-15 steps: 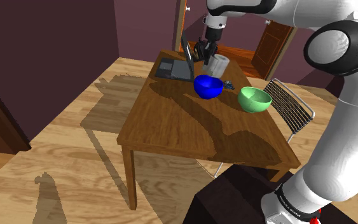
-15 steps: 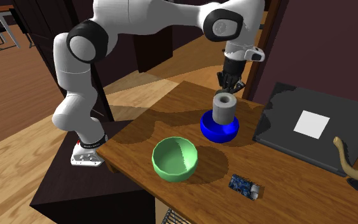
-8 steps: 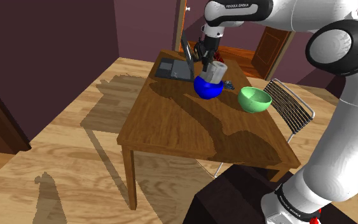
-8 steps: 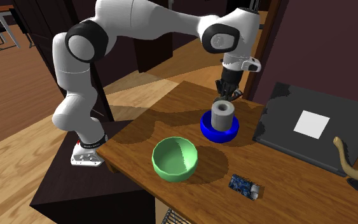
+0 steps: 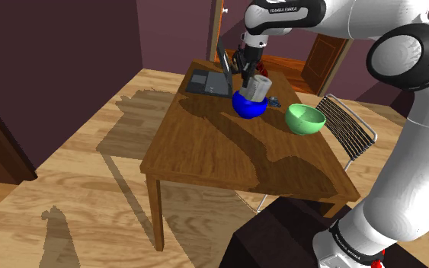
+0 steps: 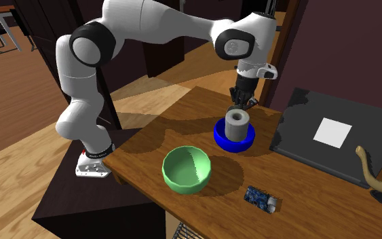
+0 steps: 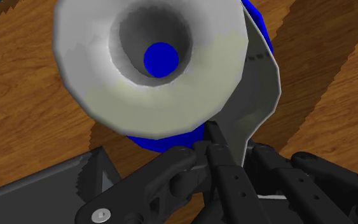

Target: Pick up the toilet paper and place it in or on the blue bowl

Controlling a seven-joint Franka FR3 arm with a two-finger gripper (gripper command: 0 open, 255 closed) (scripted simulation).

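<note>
Toilet paper roll (image 6: 237, 125) stands upright inside the blue bowl (image 6: 221, 138), and the bowl's blue shows through its core. Gripper (image 7: 212, 147) is at the roll's rim, fingers pinched on its outer edge. Placement looks essentially done. Left to do: release, then lift clear.
</note>
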